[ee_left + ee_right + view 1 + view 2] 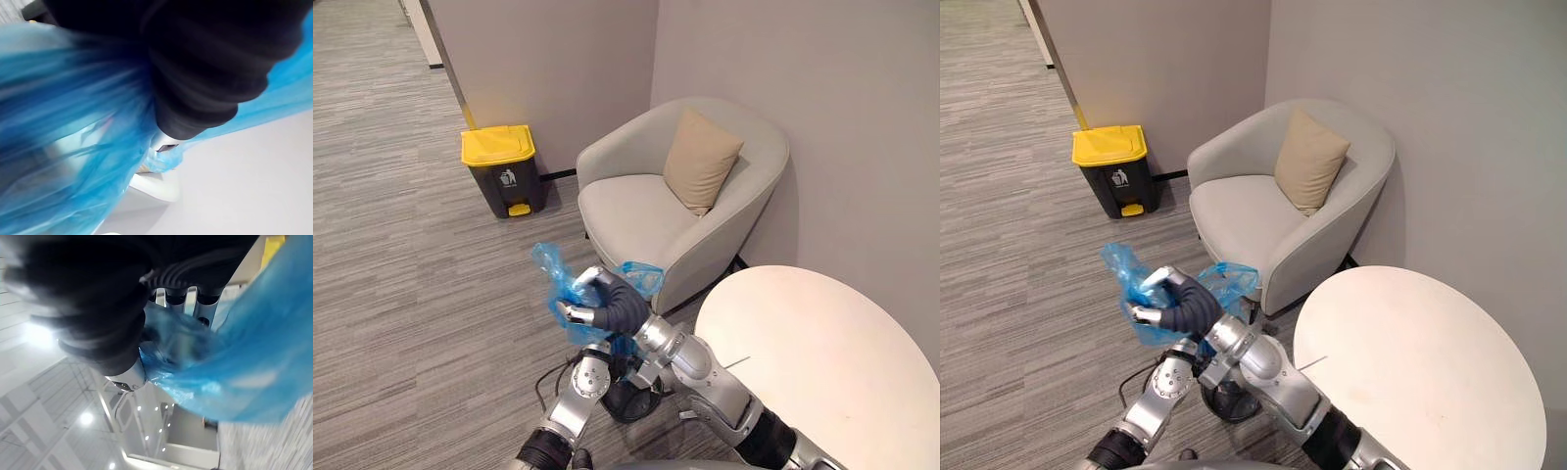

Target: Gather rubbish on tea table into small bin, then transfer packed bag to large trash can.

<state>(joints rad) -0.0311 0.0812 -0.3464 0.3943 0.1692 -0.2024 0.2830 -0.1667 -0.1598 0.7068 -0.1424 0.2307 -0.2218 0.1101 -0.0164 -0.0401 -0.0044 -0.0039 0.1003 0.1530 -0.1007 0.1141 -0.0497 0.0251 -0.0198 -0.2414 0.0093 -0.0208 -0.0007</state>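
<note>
Right hand (pixel 605 305) is clenched round the crumpled, translucent blue bag (pixel 551 270), held above the floor between the round white tabletop (pixel 822 343) and the yellow-lidded trash can (pixel 501 168), while the left hand (pixel 205 73), seemingly against the same film, is too buried to tell its grip.

Bare carpet floor (pixel 401 294) lies open from the right hand (pixel 605 307), curled round the blue bag (pixel 551 270), across to the yellow-lidded trash can (pixel 502 171) against the wall (pixel 548 69). The armchair (pixel 631 211) crowds close on the right, and the round white counter (pixel 813 343) blocks the near right.
</note>
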